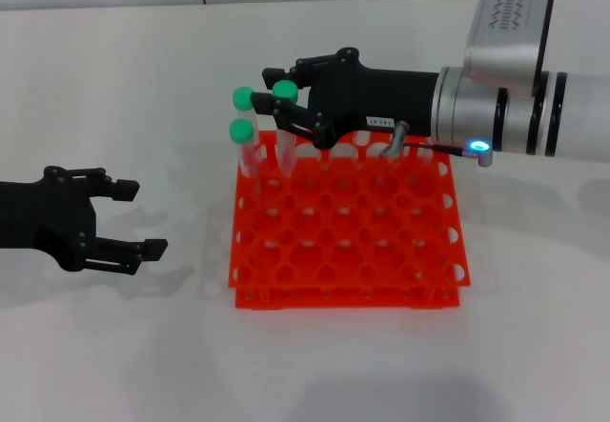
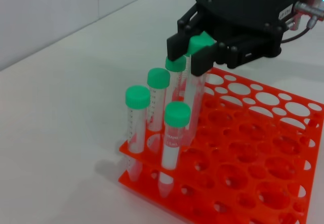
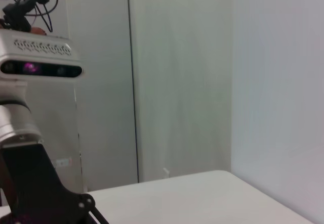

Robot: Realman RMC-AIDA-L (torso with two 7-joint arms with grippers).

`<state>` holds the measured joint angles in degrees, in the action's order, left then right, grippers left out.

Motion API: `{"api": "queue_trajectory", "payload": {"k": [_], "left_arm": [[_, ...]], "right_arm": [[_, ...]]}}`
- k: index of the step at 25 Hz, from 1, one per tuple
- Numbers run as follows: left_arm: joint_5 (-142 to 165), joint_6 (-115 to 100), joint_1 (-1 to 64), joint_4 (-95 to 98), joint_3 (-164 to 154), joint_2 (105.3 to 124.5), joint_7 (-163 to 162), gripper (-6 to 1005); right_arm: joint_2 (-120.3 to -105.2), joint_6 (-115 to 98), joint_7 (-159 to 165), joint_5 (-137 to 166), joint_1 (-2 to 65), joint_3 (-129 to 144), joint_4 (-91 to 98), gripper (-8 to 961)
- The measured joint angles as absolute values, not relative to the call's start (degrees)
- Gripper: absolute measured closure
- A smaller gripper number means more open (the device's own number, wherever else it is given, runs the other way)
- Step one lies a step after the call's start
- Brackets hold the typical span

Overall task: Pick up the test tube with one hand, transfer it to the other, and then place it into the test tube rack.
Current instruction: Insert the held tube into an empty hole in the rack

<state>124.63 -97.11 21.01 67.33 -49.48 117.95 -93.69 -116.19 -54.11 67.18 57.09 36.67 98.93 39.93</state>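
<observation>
The orange-red test tube rack (image 1: 419, 271) (image 2: 283, 133) sits mid-table. My right gripper (image 1: 281, 93) (image 2: 195, 52), the one with the white label, hovers over the rack's far left corner, shut on the test tube (image 1: 284, 90) (image 2: 193, 95) just under its green cap. The tube hangs upright with its lower end at a hole in the rack. My left gripper (image 1: 143, 219) stands open with nothing in it, low over the table to the left of the rack. The right wrist view shows neither the tube nor the rack.
Other green-capped tubes (image 1: 241, 133) (image 2: 137, 97) stand in holes along the rack's left edge, close beside the held one. The white table (image 1: 114, 346) extends around the rack. A wall and my own left arm with its wrist camera (image 3: 40, 62) fill the right wrist view.
</observation>
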Motion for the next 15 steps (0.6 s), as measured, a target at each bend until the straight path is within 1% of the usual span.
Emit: {"api": "queue_trajectory", "payload": {"k": [15], "left_arm": [[124.63, -97.16, 21.09, 67.32, -49.56, 118.17, -93.55, 114]], "right_arm": [[-116.19, -52.55, 66.73, 57.07, 36.81, 100.74, 39.34, 678]]}}
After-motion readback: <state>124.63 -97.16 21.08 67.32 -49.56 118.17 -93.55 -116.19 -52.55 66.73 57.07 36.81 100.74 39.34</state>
